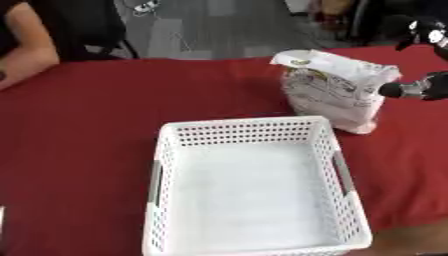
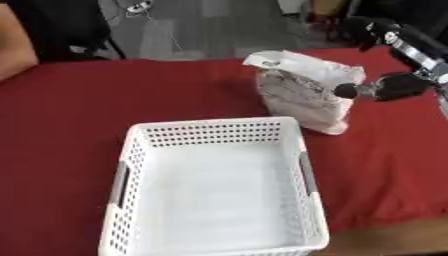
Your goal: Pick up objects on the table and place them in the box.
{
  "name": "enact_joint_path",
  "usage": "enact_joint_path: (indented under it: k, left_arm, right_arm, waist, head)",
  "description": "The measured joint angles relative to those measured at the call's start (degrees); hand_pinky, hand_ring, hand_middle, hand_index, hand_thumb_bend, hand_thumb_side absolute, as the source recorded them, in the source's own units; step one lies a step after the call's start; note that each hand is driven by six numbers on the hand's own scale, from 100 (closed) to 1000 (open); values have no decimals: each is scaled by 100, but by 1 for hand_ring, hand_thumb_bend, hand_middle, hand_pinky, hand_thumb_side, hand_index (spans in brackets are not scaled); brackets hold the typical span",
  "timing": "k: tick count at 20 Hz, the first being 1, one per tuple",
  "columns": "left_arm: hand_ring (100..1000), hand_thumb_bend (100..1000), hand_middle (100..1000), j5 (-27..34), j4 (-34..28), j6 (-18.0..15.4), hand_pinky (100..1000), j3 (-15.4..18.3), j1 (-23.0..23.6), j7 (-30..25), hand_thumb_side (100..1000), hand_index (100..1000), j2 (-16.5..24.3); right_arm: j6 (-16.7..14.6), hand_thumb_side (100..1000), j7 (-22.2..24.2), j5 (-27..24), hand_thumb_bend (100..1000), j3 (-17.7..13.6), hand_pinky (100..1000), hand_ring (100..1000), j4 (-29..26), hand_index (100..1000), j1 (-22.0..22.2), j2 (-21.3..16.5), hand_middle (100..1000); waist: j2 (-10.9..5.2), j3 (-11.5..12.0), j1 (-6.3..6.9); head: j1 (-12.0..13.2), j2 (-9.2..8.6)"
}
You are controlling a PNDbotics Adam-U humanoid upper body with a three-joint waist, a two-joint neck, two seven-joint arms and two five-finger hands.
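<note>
Right robot hand [image 2: 385, 88] near white printed bag [image 2: 302, 92]; finger state unclear, print unreadable; basket [image 2: 214, 127] beside.

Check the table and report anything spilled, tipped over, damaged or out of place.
Nothing stands out. The white bag stands upright on the red table, just beyond the far right corner of the white basket, which holds nothing. The right robot hand is at the bag's right side. No spill shows.

My right hand [image 2: 385, 89] comes in from the right, one dark fingertip in front of the right side of the white bag [image 2: 302, 92] standing upright on the red table [image 2: 70, 115]. The white perforated basket [image 2: 302, 200] sits nearer, just left of the bag, with nothing inside.
</note>
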Motion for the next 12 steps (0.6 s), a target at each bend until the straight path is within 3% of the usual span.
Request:
enact_joint_path:
  k: [12]
  left_arm:
    - [849, 913, 938, 25, 0, 7, 735, -34, 5, -52, 1000, 1000, 0]
  right_arm:
    - [-291, 633, 41, 553, 791, 92, 777, 864, 796, 1000, -496, 124, 887]
  waist:
    - [0, -10, -3]
  head:
    - [-2, 19]
